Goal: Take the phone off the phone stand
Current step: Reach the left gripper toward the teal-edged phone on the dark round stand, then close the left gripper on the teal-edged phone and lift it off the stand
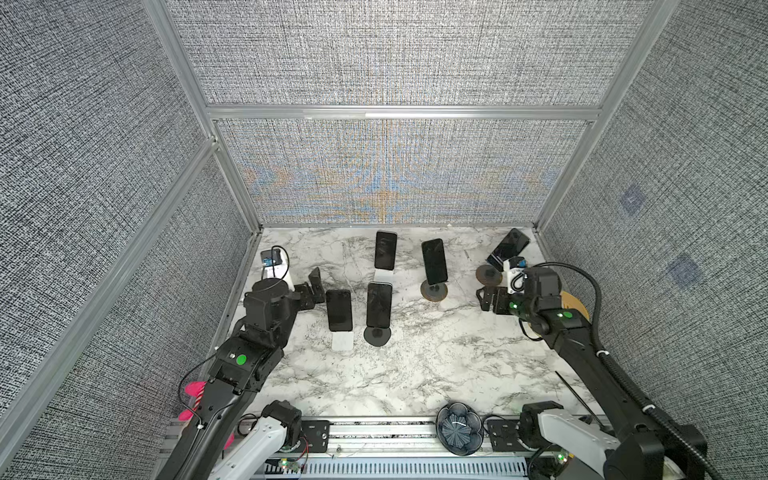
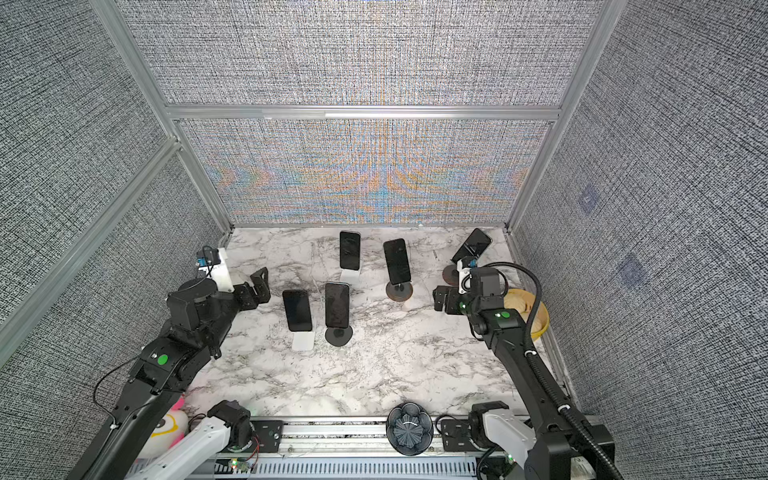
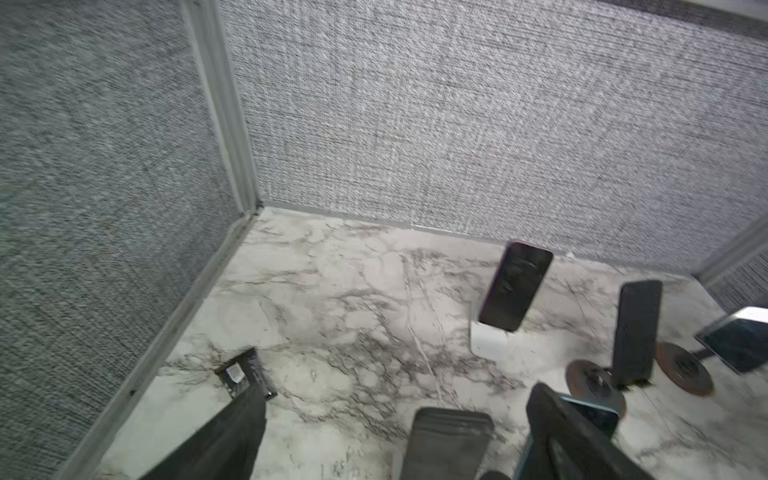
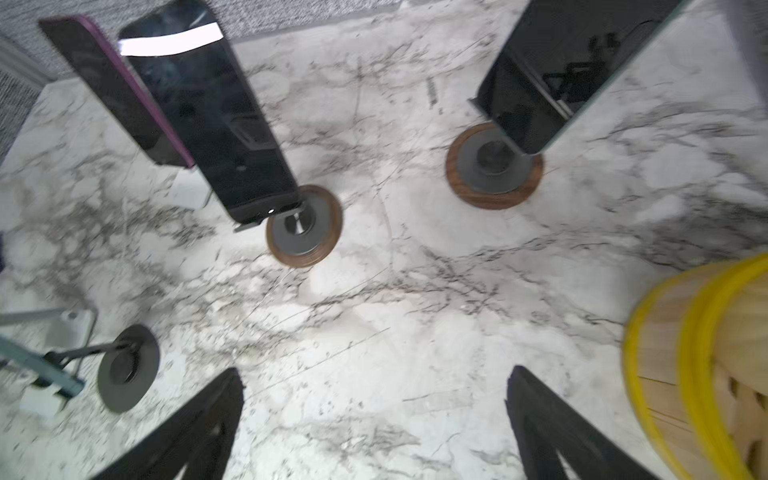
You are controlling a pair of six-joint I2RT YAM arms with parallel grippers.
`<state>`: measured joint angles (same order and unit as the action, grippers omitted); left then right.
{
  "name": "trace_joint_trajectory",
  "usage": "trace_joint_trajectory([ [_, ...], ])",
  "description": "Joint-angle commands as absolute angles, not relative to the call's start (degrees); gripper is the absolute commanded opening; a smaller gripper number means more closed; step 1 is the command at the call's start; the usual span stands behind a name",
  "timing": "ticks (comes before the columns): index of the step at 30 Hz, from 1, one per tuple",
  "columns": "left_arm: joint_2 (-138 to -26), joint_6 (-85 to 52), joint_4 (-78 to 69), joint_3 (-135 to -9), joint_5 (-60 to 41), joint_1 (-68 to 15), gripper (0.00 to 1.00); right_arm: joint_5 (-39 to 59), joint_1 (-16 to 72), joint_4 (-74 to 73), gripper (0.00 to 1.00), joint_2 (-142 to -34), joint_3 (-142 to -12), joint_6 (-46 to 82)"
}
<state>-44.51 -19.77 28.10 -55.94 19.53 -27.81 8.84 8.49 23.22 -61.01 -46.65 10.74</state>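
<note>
1. Five dark-screened phones stand propped on stands on the marble tabletop (image 1: 415, 374), none lifted off. In both top views they are:
   - a front-left phone (image 1: 338, 310) on a white stand (image 1: 343, 341);
   - a front-centre phone (image 1: 379, 305) on a black round base (image 1: 377, 335);
   - a back-centre phone (image 1: 385, 250) on a second white stand (image 1: 384, 275);
   - a back-right phone (image 1: 434, 262) on a wood-rimmed base (image 1: 433, 291);
   - a corner phone (image 1: 508, 247), tilted, near the far right corner.
2. In a top view the corner phone's stem is hidden behind the white wrist camera (image 1: 514, 279). The right wrist view shows its wood-rimmed disc (image 4: 494, 166), but the phone's top is cut off there.
3. Just left of the front-left phone hangs the left gripper (image 1: 315, 291), jaws spread wide and holding nothing. In the left wrist view a blurred phone top shows between the fingers (image 3: 241, 428), its lower part out of frame. Nothing touches it. A blue-edged phone is mostly hidden behind the other finger.
4. Just in front of the corner phone's disc hovers the right gripper (image 1: 490, 299), jaws wide apart and empty. Its wrist view shows only the finger ends.
5. Beside it, a yellow-rimmed wicker basket (image 1: 577, 307) lies largely under the right arm (image 1: 582, 357). It is cut off at the edge of the right wrist view.
6. At the near edge sits a dark fluted bowl (image 1: 459, 428). A pink plush toy (image 2: 172, 424) is half hidden by the left arm (image 2: 137, 386).
</note>
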Motion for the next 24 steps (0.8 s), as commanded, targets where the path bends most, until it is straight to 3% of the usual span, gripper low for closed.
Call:
trace_joint_trajectory([
  [1,-48.62,-22.24,32.98,-59.06,22.79,-35.71,0.99,13.99,10.35,29.23,0.99,-62.34,-48.4,10.47],
  [5,-57.97,-23.49,34.75,-64.99,29.9,-48.18,0.99,18.32,11.42,29.09,0.98,-64.53,-49.03,11.99],
  [8,-64.35,-25.26,35.38,-68.11,31.0,-52.25,0.99,14.8,11.31,29.53,0.98,-65.48,-49.19,12.76],
  [17,-74.57,-29.57,31.89,-68.18,22.01,-52.91,0.99,15.63,10.83,29.36,0.98,-67.61,-49.16,12.92],
  [24,-78.86,-33.51,32.88,-68.1,23.98,-52.34,0.99,15.92,10.45,30.28,0.97,-69.17,-50.19,12.45],
])
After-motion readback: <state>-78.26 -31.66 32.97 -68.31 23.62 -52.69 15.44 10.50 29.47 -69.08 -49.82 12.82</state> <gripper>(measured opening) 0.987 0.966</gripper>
